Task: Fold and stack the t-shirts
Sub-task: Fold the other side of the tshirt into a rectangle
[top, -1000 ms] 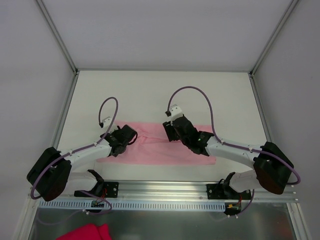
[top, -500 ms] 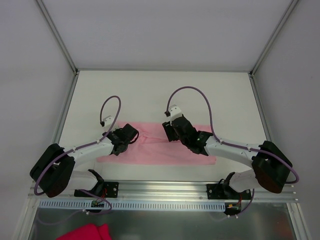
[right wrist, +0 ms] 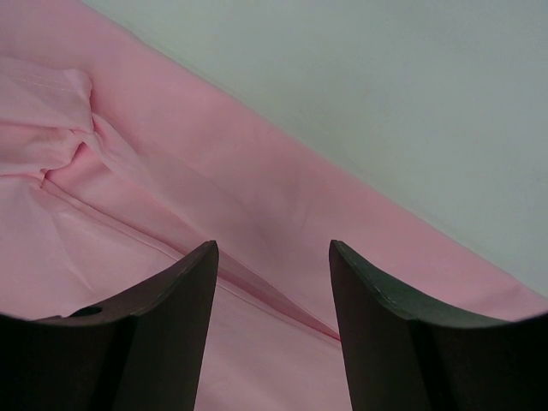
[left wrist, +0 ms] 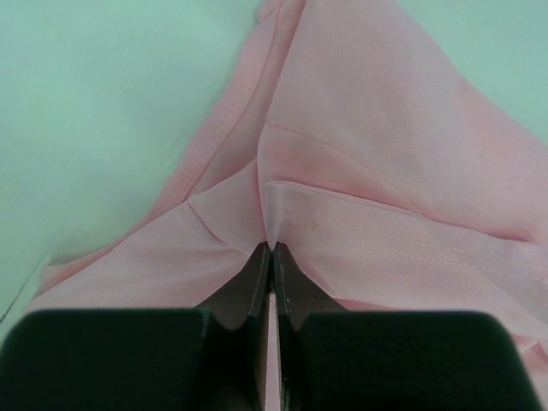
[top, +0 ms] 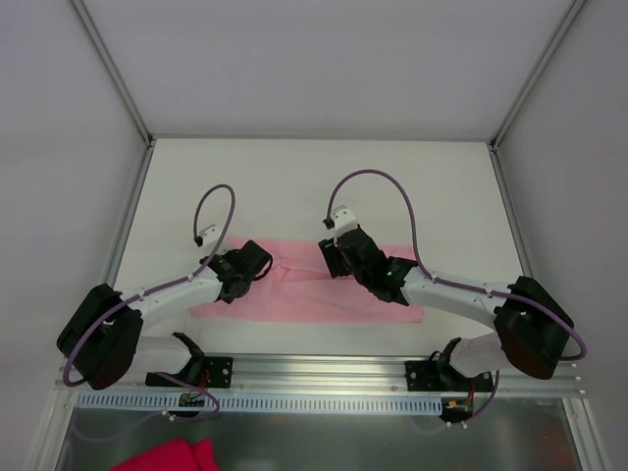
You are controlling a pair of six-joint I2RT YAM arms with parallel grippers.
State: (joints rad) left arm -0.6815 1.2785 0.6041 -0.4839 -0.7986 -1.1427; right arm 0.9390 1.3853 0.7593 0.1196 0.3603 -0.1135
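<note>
One pale pink t-shirt [top: 304, 299] lies as a long flat band across the white tabletop [top: 314, 186], between the two arms. Only the left wrist view shows the left gripper [left wrist: 271, 250] pinched tight on a raised fold of the t-shirt, with creases running to its tips. The right wrist view shows the right gripper [right wrist: 274, 248] spread apart just over the t-shirt, holding nothing. Only the overhead view takes in a magenta cloth [top: 167, 456] at the near edge.
</note>
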